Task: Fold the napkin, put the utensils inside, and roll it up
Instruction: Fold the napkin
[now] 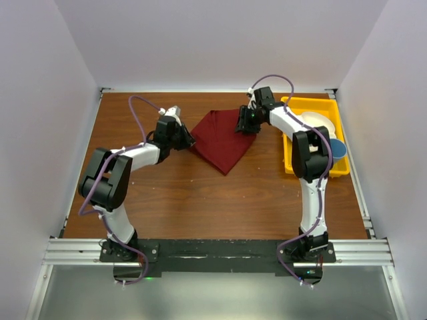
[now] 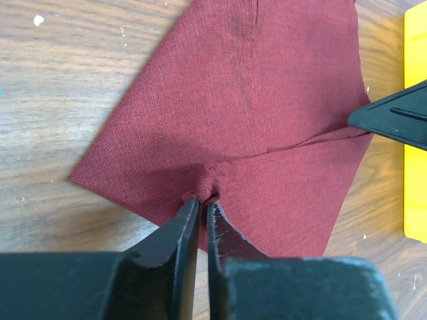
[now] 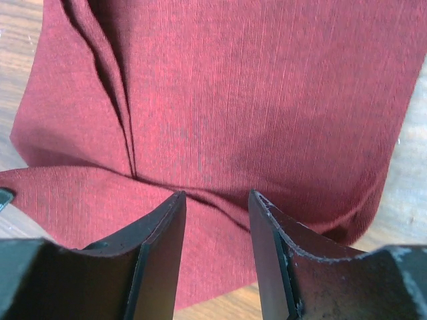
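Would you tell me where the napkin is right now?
In the top view, the napkin lies far-centre on the table, between the left gripper and the right gripper.

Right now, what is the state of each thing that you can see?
napkin: partly folded, lying on the table
left tool: shut on the napkin's edge
right tool: open, over a napkin fold
yellow tray: on the table, holding a white plate and a blue cup
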`<move>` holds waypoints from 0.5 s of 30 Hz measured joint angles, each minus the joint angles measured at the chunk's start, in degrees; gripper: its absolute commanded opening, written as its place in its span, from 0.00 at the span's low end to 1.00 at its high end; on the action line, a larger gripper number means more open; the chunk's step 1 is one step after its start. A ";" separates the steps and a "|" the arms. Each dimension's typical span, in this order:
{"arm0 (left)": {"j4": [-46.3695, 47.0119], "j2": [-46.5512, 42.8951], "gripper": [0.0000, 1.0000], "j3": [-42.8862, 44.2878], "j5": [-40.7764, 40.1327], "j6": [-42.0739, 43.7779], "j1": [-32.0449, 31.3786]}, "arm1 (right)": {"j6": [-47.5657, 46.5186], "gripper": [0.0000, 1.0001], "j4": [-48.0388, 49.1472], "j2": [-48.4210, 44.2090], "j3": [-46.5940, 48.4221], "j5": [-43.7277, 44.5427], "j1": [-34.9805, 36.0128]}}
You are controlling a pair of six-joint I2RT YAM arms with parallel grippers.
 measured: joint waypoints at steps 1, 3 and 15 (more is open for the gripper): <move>-0.02 0.00 0.35 0.02 -0.22 0.04 0.00 | -0.26 0.47 -0.55 0.66 0.96 0.02 0.00; -0.63 -0.09 0.50 0.02 -0.98 0.46 0.00 | -0.90 0.47 -1.66 1.95 3.30 0.17 0.00; -7.15 -4.00 0.42 2.60 -4.59 0.09 -0.11 | -2.84 0.46 -5.73 2.51 4.50 0.57 0.00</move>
